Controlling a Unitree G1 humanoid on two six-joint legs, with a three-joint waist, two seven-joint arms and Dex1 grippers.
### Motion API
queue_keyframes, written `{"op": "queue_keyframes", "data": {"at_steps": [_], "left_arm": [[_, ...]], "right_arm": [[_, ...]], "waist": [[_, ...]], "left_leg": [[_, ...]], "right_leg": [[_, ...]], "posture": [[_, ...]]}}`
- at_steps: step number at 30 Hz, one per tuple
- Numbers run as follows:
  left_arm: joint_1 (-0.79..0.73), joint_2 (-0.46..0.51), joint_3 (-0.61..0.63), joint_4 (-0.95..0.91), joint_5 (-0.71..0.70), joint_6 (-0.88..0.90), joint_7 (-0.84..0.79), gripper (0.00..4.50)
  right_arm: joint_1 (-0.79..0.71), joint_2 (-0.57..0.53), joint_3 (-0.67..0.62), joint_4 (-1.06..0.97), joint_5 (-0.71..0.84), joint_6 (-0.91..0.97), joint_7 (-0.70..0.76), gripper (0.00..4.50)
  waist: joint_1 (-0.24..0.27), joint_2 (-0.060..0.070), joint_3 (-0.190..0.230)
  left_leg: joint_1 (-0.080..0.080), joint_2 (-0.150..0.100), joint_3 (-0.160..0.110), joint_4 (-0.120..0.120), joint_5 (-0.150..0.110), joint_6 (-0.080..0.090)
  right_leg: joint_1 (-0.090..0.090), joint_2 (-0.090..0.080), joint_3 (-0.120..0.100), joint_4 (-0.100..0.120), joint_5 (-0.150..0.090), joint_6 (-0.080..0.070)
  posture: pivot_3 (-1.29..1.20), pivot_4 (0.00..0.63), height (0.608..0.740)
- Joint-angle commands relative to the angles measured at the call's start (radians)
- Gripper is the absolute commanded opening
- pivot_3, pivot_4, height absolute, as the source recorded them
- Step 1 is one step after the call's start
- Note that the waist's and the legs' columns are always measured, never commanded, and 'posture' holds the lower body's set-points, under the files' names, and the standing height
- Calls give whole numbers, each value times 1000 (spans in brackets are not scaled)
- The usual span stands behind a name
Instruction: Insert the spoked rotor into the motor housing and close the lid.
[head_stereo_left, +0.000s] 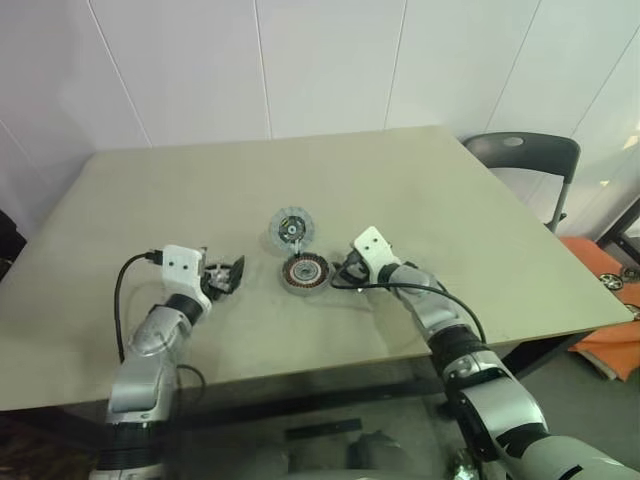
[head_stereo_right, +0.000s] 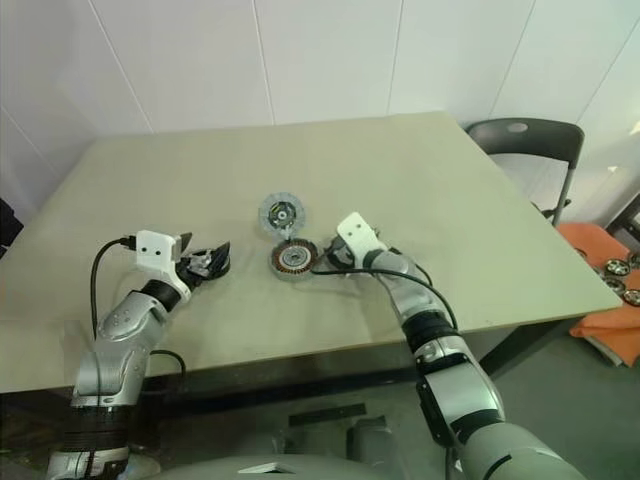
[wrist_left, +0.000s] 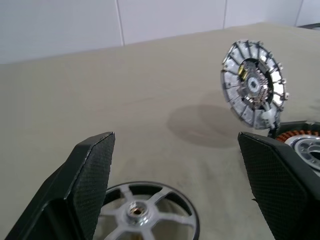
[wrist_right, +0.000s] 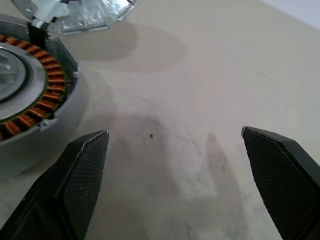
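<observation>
Your left gripper (head_stereo_left: 226, 276) sits low over the left part of the worktop (head_stereo_left: 450, 200), with its jaws wide apart. In the left wrist view you see the rotor (wrist_left: 137, 212) lying flat on the worktop between the two black fingers (wrist_left: 92, 175). It is a thin ring with a few straight spokes running to a small central hub. One finger overlaps its rim in that view, so you cannot tell whether the finger touches it, and the jaws are not clamped on it. The housing (head_stereo_left: 303, 271) lies near the middle of the worktop, well to the right of the rotor and apart from it. Its ring of copper-orange coils and its pale centre face up and are uncovered. The lid (head_stereo_left: 291, 229) is a grey finned disc with a small hub and greenish specks. It stands open and tilted at the far edge of the housing, joined to the rim there by a small hinge piece that you can see in the right wrist view. Your right gripper (wrist_right: 175, 134) is just beside the housing on its right, close to the silver wall but not touching it. Its jaws are also wide apart, with bare worktop between them, and they hold nothing. A dark chair (head_stereo_left: 522, 150) stands beyond the far right corner of the worktop.
</observation>
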Motion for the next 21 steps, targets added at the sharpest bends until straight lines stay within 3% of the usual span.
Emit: {"op": "queue_keyframes", "data": {"at_steps": [1, 21], "left_arm": [[-21, 9, 9, -18, 0, -12, -2, 4184], [4, 4, 13, -33, 6, -19, 13, 4184]], "right_arm": [[-14, -4, -11, -52, 0, -6, -8, 4439], [-25, 3, 3, -46, -16, -11, -6, 4439]], "waist": [[0, 0, 0], [1, 0, 0]], "left_leg": [[0, 0, 0, 0, 0, 0], [0, 0, 0, 0, 0, 0]], "right_leg": [[0, 0, 0, 0, 0, 0], [0, 0, 0, 0, 0, 0]], "posture": [[0, 0, 740], [0, 0, 740]]}}
